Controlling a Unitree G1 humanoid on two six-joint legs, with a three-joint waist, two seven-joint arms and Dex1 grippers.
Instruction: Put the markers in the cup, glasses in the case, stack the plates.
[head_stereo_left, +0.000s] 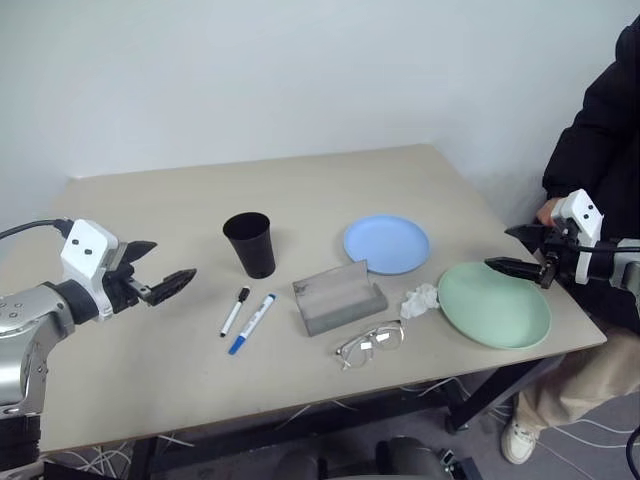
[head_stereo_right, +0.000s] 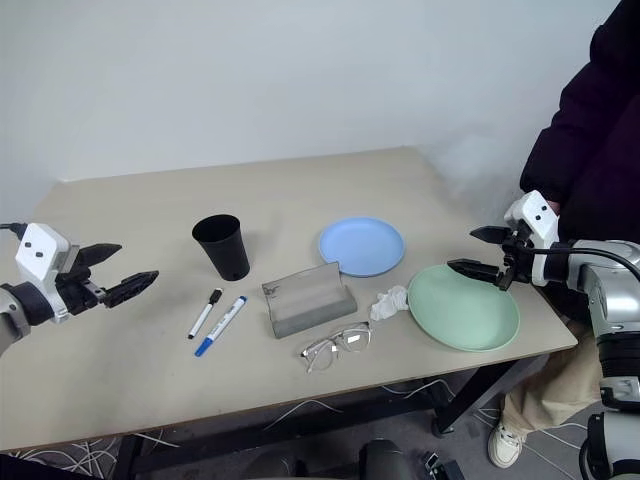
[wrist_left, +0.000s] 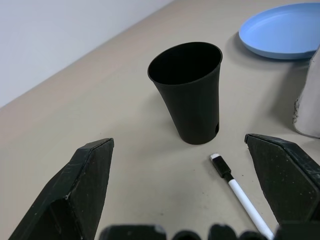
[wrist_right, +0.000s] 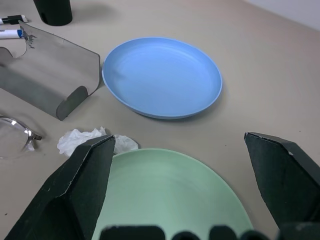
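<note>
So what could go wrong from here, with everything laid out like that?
The tall black plastic cup looks easy to tip if the left tool bumps it while reaching for the slim white black-capped marker close beside it. The crumpled white tissue touches the mint green round plate and might drag along. The thin clear-framed glasses near the table edge could slide off.

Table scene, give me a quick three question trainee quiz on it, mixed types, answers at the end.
1. True or false: the case stands open.
2. Which lies nearest the cup? A) glasses B) black-capped marker C) green plate
3. What lies between the case and the green plate?

Key:
1. True.
2. B.
3. A crumpled white tissue.
</note>
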